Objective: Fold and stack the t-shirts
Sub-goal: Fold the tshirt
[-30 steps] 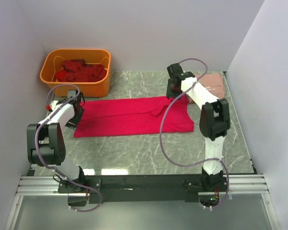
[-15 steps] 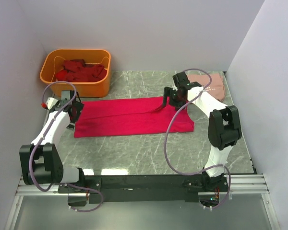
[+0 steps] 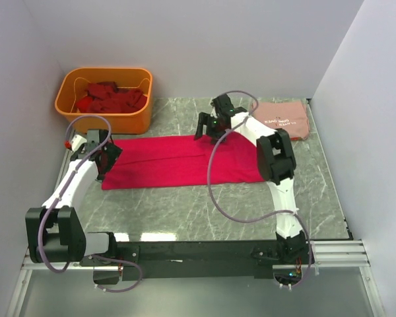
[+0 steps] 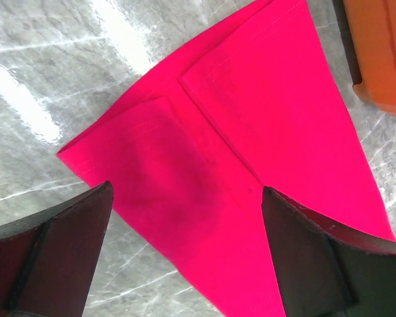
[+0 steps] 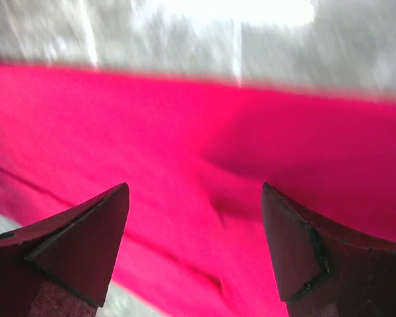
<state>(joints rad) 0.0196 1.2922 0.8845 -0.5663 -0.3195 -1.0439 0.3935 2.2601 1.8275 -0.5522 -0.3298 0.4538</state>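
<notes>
A bright crimson-pink t-shirt (image 3: 185, 162) lies folded into a long flat strip across the middle of the table. My left gripper (image 3: 104, 155) is open and empty just above its left end; the left wrist view shows the hemmed corner of the shirt (image 4: 204, 165) between the open left gripper (image 4: 186, 193). My right gripper (image 3: 208, 125) is open and empty over the shirt's far edge; the cloth (image 5: 204, 152) fills the right wrist view under the open right gripper (image 5: 195, 188). A folded salmon-pink t-shirt (image 3: 284, 119) with a small print lies at the back right. Dark red t-shirts (image 3: 111, 99) are heaped in the tub.
An orange plastic tub (image 3: 79, 115) stands at the back left, close to my left gripper; its corner shows in the left wrist view (image 4: 383, 53). The grey marble table (image 3: 185, 211) is walled in at the left, back and right.
My right gripper has moved left along the shirt's far edge, and the sleeve flap that lay loose there is now flat. My left gripper has shifted slightly onto the shirt's left end.
</notes>
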